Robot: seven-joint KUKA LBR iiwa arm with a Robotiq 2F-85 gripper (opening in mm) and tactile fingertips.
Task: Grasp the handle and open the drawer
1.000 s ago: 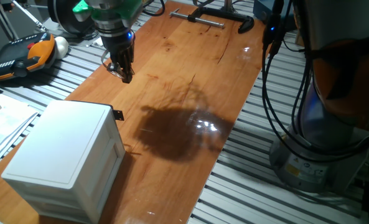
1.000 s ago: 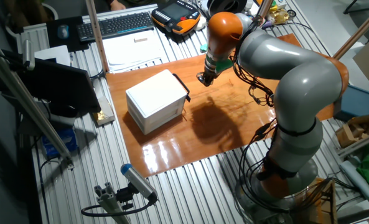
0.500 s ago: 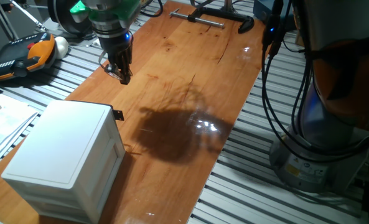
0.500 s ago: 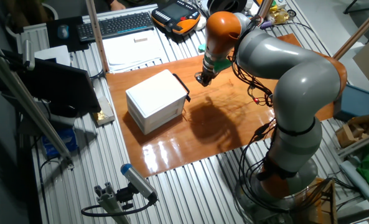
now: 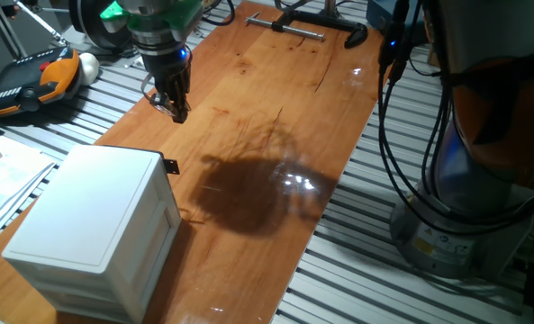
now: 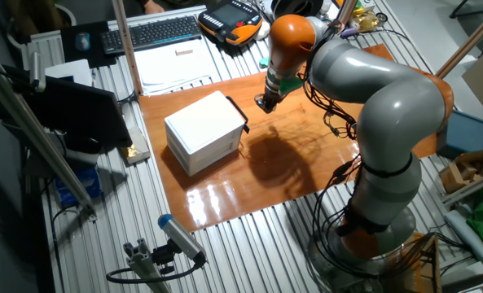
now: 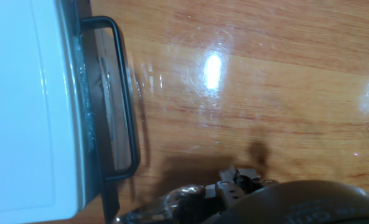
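Note:
A white cabinet [image 5: 95, 220] stands on the wooden board, and its top drawer [image 5: 165, 200] is pushed in. The handle [image 5: 170, 166] is a small black piece at the drawer's top front edge. It is visible again as handle [image 6: 237, 110], and in the hand view as a thin black loop, handle [image 7: 127, 93], standing off the white front [image 7: 28, 106]. My gripper [image 5: 180, 110] hangs above the board, well short of the handle and not touching it. Its fingers taper together with nothing between them. From the other side the gripper [image 6: 262, 102] sits just right of the cabinet.
A black clamp with a metal bar [image 5: 316, 29] lies at the board's far end. An orange-and-black pendant [image 5: 28, 79] rests on the slatted table to the left, beside papers [image 5: 1, 175]. Cables [image 5: 402, 135] and the robot base [image 5: 469, 225] stand to the right.
The gripper has barely moved above the board. The cabinet and drawer have not moved.

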